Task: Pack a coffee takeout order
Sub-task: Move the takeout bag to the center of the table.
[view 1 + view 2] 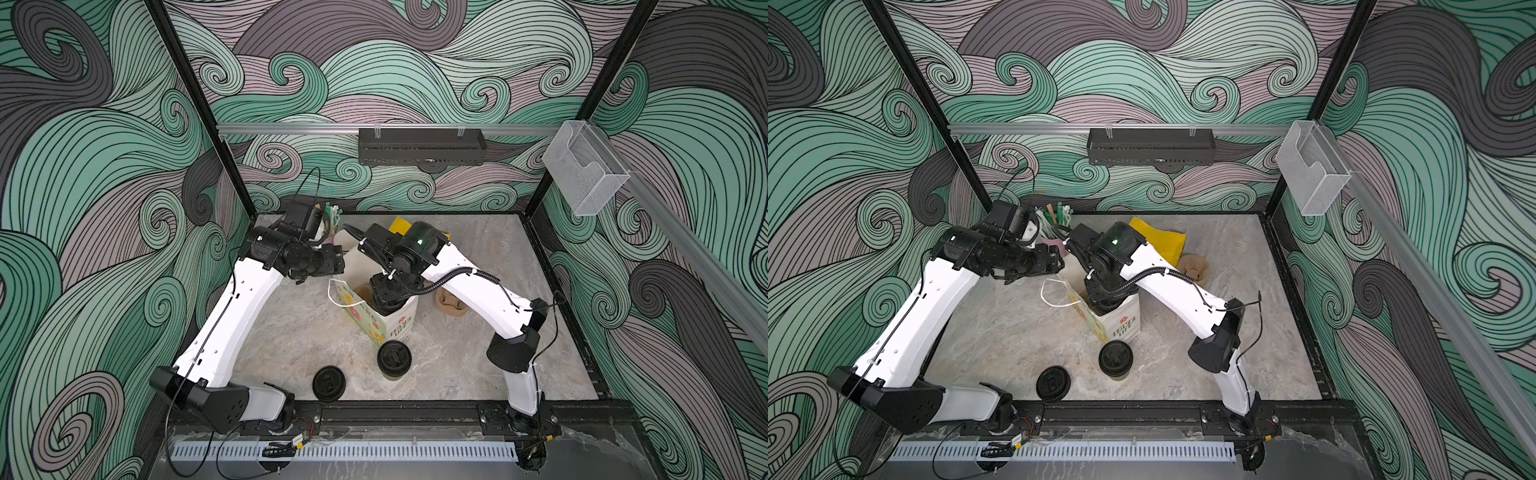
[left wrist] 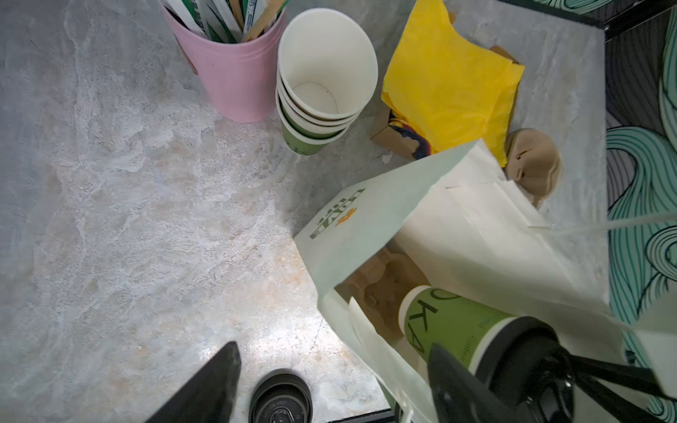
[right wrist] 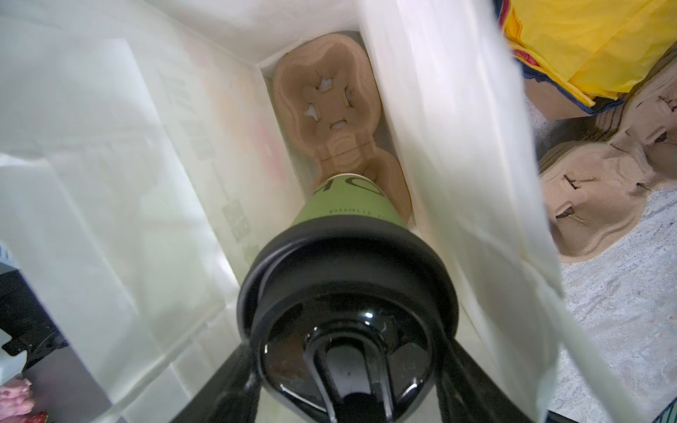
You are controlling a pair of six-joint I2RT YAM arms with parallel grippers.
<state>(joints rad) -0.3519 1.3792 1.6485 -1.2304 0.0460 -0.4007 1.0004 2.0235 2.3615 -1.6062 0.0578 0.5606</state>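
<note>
Right tool [image 3: 348, 348] clasps a lidded green cup [image 3: 348, 208] by its lid, in the mouth of the white paper bag [image 3: 110, 146], its base still above the brown carrier [image 3: 326, 91] on the bag's floor. Left tool [image 2: 331, 348] hangs spread wide at the bag's rim, gripping nothing. Yellow napkins [image 2: 450, 80] lie on the bench [image 2: 128, 219] beyond the bag.

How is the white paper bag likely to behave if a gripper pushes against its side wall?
The paper bag looks thin, with bowed, creased walls, so it would probably give way rather than resist. It stands tall and narrow with just a pulp carrier and one lidded cup visible inside, so it seems light; a sideways push might slide or tip it.
</note>
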